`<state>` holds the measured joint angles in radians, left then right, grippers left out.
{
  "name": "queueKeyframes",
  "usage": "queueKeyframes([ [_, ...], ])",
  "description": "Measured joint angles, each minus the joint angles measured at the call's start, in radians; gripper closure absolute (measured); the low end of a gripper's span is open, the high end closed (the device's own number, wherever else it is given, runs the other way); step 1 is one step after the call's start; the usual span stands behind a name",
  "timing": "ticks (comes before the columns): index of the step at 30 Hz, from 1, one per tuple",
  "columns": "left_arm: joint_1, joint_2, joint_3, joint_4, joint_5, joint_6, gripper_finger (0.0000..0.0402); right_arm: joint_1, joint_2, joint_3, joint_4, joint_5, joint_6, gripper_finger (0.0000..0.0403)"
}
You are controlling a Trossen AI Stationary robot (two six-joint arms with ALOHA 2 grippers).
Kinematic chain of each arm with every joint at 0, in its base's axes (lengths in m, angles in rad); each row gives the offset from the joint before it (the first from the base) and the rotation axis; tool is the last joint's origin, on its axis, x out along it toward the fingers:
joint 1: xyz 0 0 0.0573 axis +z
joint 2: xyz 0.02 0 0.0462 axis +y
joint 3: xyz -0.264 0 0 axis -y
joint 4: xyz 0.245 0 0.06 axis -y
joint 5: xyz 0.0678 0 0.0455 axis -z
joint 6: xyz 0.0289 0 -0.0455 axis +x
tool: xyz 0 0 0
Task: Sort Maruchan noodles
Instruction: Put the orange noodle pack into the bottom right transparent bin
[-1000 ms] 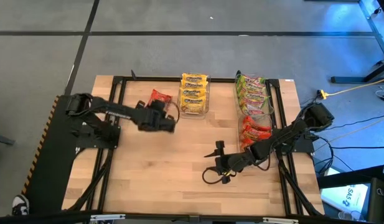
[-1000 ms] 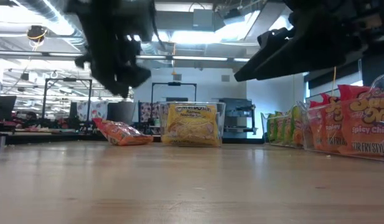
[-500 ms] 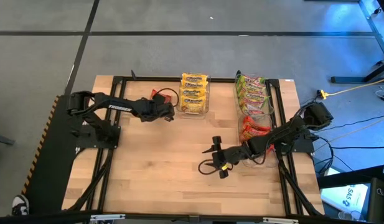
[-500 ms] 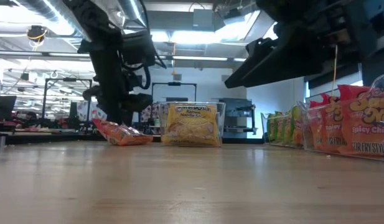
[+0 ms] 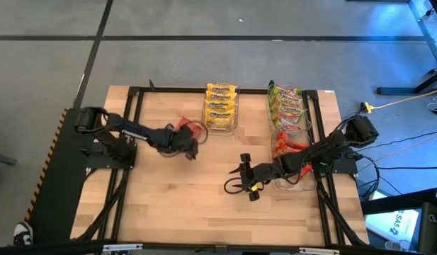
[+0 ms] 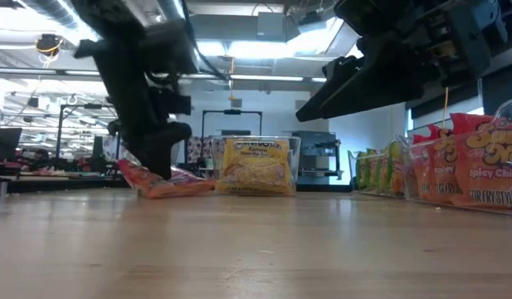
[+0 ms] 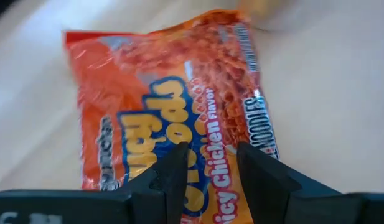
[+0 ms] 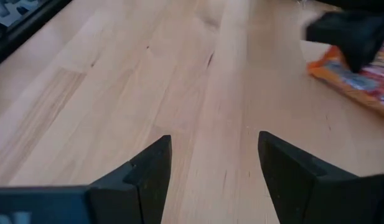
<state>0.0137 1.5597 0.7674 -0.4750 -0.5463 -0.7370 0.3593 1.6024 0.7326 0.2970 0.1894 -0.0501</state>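
A red-orange Maruchan noodles packet [image 7: 173,106] lies flat on the table left of the yellow bin [image 5: 183,125]. My left gripper [image 7: 210,165] is down over it, slanting in from the table's left. It is open, with a narrow gap between the fingers above the printed face. In the low view its fingers [image 6: 160,158] reach down to the packet [image 6: 181,183]. My right gripper [image 5: 241,180] hangs open above bare wood at mid-table, pointing toward the left, with nothing between its fingers [image 8: 210,162]. My left gripper comes at the packet's printed top face [image 7: 207,140] slanting down from the table's left, its two fingers side by side over that face. I cannot tell whether the fingertips touch it. The packet lies flat on the wood.
Three clear bins stand toward the far and right side. One holds yellow packets [image 5: 220,106], one light green packets [image 5: 285,106], one red-orange packets [image 5: 289,149]. Open wood stretches across the near half of the table [image 5: 197,205].
My left gripper has come down from above onto the red-orange packet and tipped more steeply downward, rolling as it went. My right gripper has swung a little toward the table's left. Neither has changed its opening.
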Motion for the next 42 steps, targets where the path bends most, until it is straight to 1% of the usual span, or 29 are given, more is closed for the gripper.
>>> queueKeyframes([
  [2, -0.07, 0.0, 0.0, 0.013, 0.021, 0.009, 0.0269, 0.001, 0.0, 0.0, 0.0, -0.002, 0.005, 0.0194],
  [6, -0.222, 0.0, 0.0, 0.07, 0.038, 0.003, 0.0269, 0.0, 0.0, 0.0, 0.018, -0.044, 0.034, 0.0194],
  [10, -0.353, 0.007, 0.0, 0.189, 0.022, -0.016, 0.0269, 0.001, 0.0, 0.0, 0.072, -0.09, 0.046, 0.0194],
  [13, -0.428, 0.027, 0.0, 0.265, 0.021, -0.012, 0.0269, 0.001, 0.0, 0.0, 0.107, -0.148, 0.065, 0.0194],
  [15, -0.465, 0.066, 0.002, 0.321, 0.02, -0.011, 0.0269, 0.001, 0.0, 0.0, 0.121, -0.181, 0.079, 0.0194],
  [17, -0.491, 0.107, 0.001, 0.365, 0.018, 0.021, 0.0269, 0.001, 0.0, 0.0, 0.134, -0.216, 0.098, 0.0194],
  [19, -0.506, 0.152, 0.003, 0.437, 0.031, 0.086, 0.0269, 0.001, 0.0, 0.0, 0.149, -0.262, 0.126, 0.0194],
  [22, -0.52, 0.186, 0.004, 0.536, 0.034, 0.189, 0.0269, 0.001, 0.0, 0.0, 0.166, -0.33, 0.144, 0.0194],
  [24, -0.525, 0.188, 0.004, 0.598, 0.06, 0.262, 0.0269, 0.001, 0.0, 0.0, 0.18, -0.359, 0.153, 0.0194],
  [26, -0.525, 0.187, 0.018, 0.638, 0.111, 0.348, 0.0269, 0.001, 0.0, 0.002, 0.185, -0.366, 0.151, 0.0194],
  [29, -0.526, 0.172, 0.073, 0.648, 0.216, 0.407, 0.0269, 0.0, 0.0, 0.015, 0.186, -0.339, 0.151, 0.0194],
  [31, -0.537, 0.163, 0.098, 0.592, 0.241, 0.406, 0.0269, 0.0, -0.001, 0.027, 0.191, -0.302, 0.15, 0.0194],
  [34, -0.573, 0.156, 0.137, 0.514, 0.221, 0.339, 0.0269, 0.0, -0.001, 0.042, 0.195, -0.192, 0.147, 0.0194],
  [36, -0.612, 0.137, 0.147, 0.433, 0.192, 0.248, 0.0269, -0.004, -0.001, 0.047, 0.182, -0.088, 0.141, 0.0191],
  [39, -0.669, 0.133, 0.158, 0.388, 0.154, 0.075, 0.0269, -0.024, 0.004, 0.047, 0.097, 0.055, 0.135, 0.0179],
  [42, -0.726, 0.134, 0.157, 0.383, 0.087, -0.041, 0.0269, -0.056, 0.03, 0.046, 0.018, 0.124, 0.151, 0.0169],
])
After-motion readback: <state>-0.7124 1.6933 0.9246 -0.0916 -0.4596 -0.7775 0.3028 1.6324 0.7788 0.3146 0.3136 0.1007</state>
